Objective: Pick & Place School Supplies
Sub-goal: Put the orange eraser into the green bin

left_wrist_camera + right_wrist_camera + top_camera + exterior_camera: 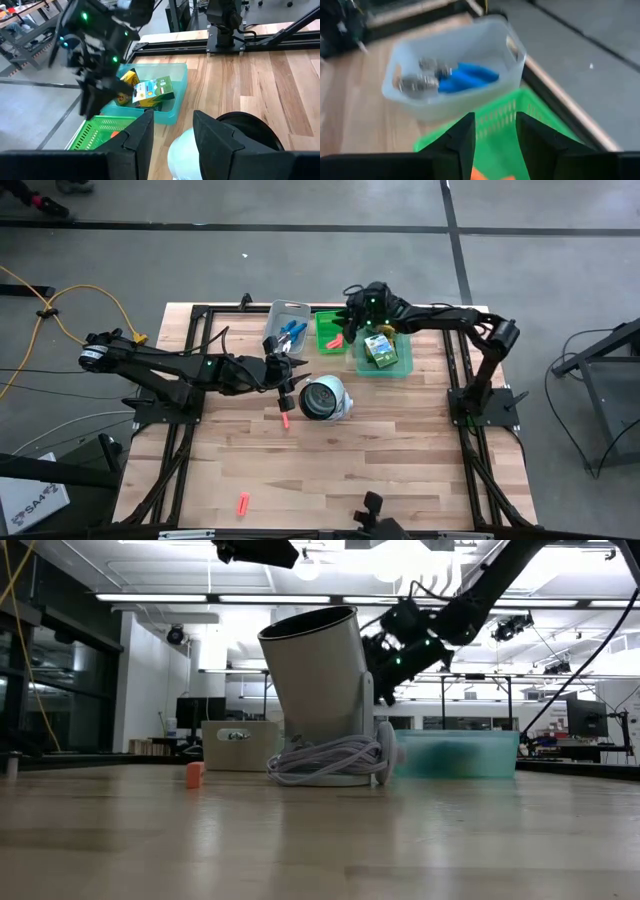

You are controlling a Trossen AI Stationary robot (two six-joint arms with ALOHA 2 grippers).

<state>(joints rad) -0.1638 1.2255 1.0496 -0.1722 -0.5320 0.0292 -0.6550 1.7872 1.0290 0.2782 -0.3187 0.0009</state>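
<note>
The right pincer hangs over the green bin at the far edge of the worktop, its two dark fingers parted with nothing between them; a red-pink stub lies in the green bin just beneath it. On one side of that bin stands the clear grey bin, where the blue-handled pliers lie (the right wrist view shows their blue handles against the pale wall). On the other side sits the teal bin, holding the green-and-yellow crayon boxes, which the left wrist view shows tipped against each other. The left pincer hovers nearer the middle of the worktop, just beside the round white object with a dark face, its fingers apart and empty. A second red-pink stub lies on the bare wood close below that pincer, and a third lies well apart toward the near edge. From table height the white object leans tilted on a coil of pale cable, with one stub standing beside it.
</note>
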